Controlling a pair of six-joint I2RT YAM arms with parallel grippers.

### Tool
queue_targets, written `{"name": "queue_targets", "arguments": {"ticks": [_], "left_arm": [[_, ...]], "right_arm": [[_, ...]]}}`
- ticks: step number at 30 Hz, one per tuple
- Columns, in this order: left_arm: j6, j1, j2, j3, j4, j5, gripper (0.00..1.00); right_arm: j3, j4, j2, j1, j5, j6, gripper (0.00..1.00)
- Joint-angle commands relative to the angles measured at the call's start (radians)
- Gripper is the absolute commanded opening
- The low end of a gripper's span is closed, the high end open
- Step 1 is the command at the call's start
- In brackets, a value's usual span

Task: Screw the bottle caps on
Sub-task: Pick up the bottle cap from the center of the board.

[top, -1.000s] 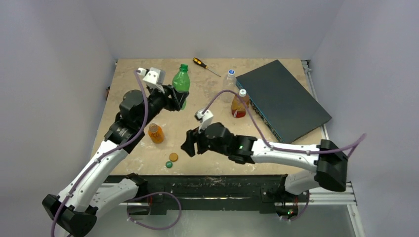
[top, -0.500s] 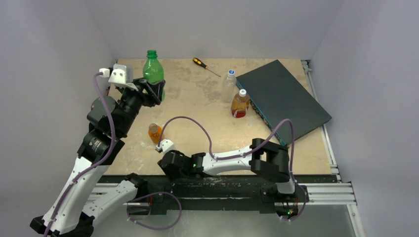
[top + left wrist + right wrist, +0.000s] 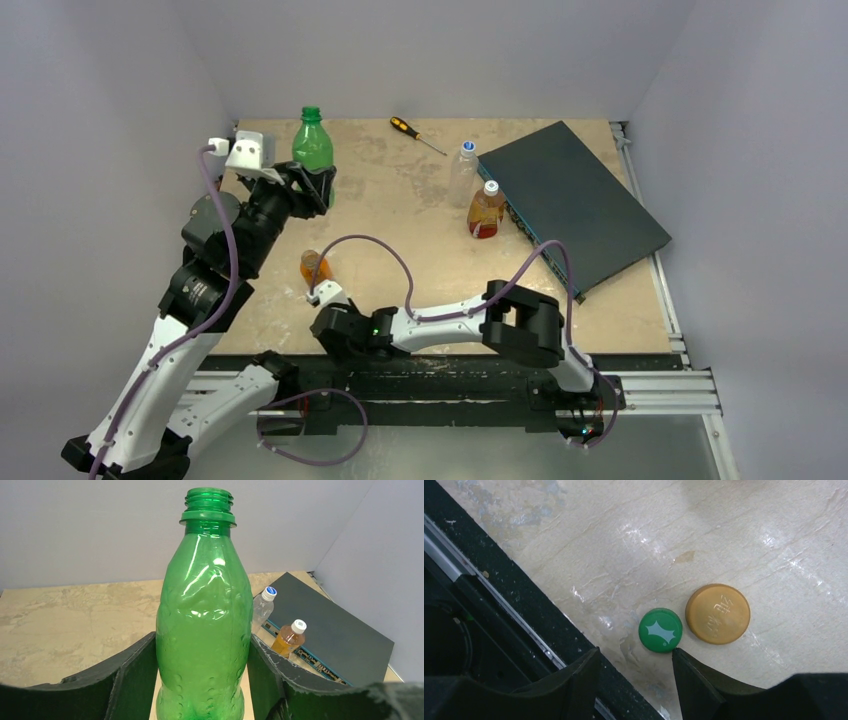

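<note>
My left gripper [image 3: 318,186] is shut on the uncapped green bottle [image 3: 312,143] and holds it upright at the back left; the left wrist view shows its body [image 3: 205,630] between both fingers. My right gripper [image 3: 634,657] is open and low at the table's front edge [image 3: 335,330]. The green cap [image 3: 660,630] lies just ahead of the jaws, touching the right fingertip [image 3: 681,662]. The orange cap [image 3: 717,613] lies beside it. A small uncapped amber bottle [image 3: 314,267] stands behind the right gripper. The top view hides both caps.
A clear bottle with a blue cap [image 3: 462,172] and an amber bottle with a white cap [image 3: 486,210] stand beside a dark flat box [image 3: 575,195] at the right. A screwdriver [image 3: 417,134] lies at the back. A black rail [image 3: 499,610] borders the table's front edge.
My left arm carried the green bottle to the back left and raised it. My right arm swung from mid-table down to the front edge over the caps, then edged slightly left.
</note>
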Motion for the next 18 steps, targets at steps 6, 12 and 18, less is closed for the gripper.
{"name": "queue_targets", "arguments": {"ticks": [6, 12, 18], "left_arm": [[0.039, 0.004, 0.013, 0.025, 0.033, -0.006, 0.0], [0.048, 0.004, 0.025, 0.023, 0.039, -0.007, 0.0], [0.055, 0.004, 0.039, 0.018, 0.041, -0.009, 0.0]], "right_arm": [[0.078, -0.028, 0.037, -0.044, 0.05, 0.001, 0.57], [0.096, -0.029, 0.052, -0.046, 0.045, -0.011, 0.54], [0.081, -0.041, 0.037, -0.045, 0.077, -0.018, 0.51]]}}
